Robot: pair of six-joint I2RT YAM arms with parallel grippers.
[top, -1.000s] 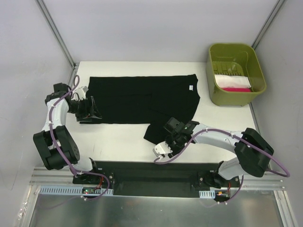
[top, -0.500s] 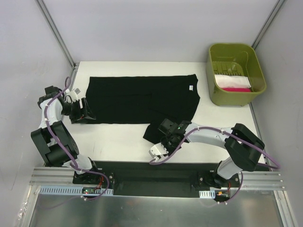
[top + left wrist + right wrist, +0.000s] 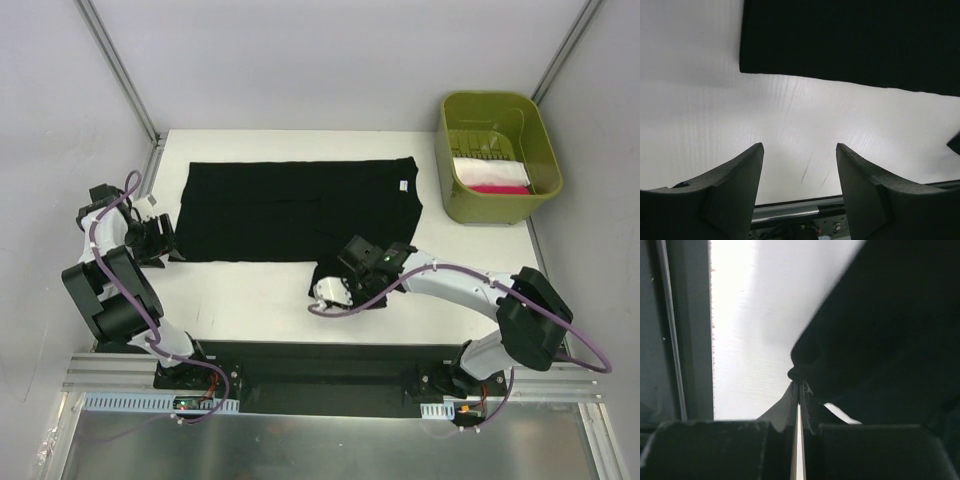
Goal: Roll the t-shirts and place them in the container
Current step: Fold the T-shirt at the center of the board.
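No writing could be read anywhere. A small white label (image 3: 403, 185) sat on the black t-shirt (image 3: 290, 205), its print too small to make out.

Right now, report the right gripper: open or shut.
Shut on the black t-shirt: the right gripper jaws meet in the wrist view, cloth pinched at their tips.

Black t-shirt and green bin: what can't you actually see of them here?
- Black t-shirt: near sleeve in top view, partly covered by right pincer; cut off by the frame's top in left wrist view.
- Green bin: white and pink cloth inside, too small in top view to identify.
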